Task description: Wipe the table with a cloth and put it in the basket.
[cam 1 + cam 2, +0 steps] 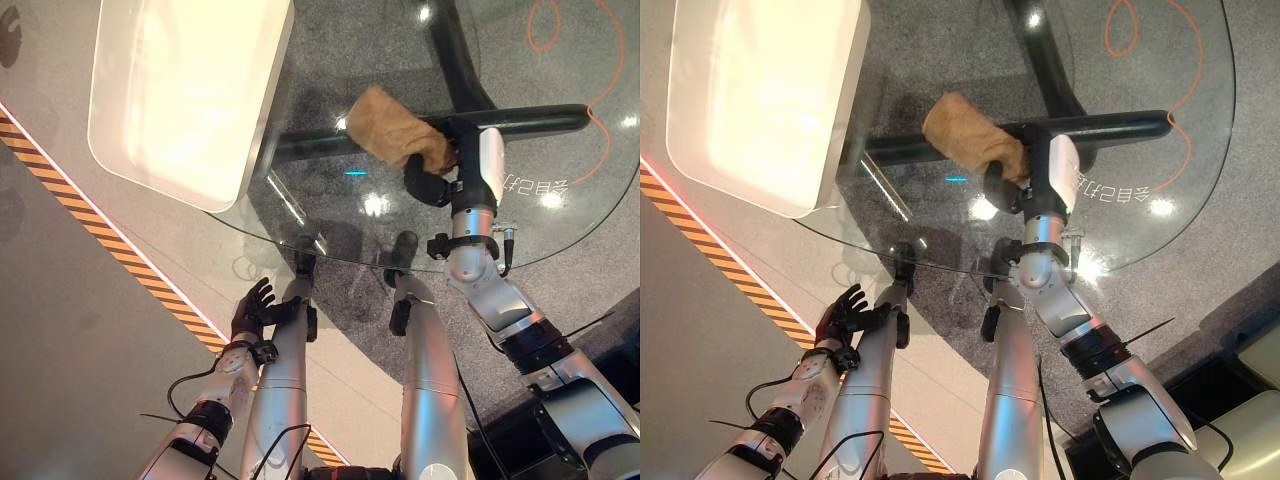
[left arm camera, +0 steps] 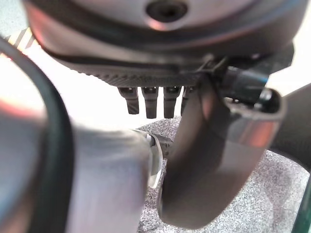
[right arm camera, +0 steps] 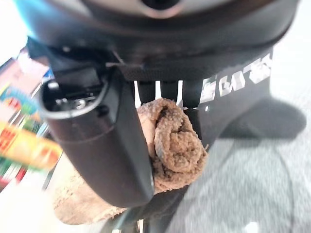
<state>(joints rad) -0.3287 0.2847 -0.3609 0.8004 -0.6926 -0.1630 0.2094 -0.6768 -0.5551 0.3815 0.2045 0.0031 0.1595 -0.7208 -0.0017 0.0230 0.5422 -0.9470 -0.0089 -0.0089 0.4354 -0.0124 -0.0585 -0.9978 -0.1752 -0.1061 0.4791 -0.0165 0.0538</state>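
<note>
Cloth [image 3: 177, 145] bunches inside the curled right hand [image 1: 430, 180] (wrist view), left hand [image 1: 252, 308] spread low

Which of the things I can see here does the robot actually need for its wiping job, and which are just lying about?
Part of the job:
brown cloth, bunched in the right hand
glass table, which the cloth rests on
white basket, on the table's left side

Just there:
left hand, open and idle below the table's edge
orange cord on the floor
</note>
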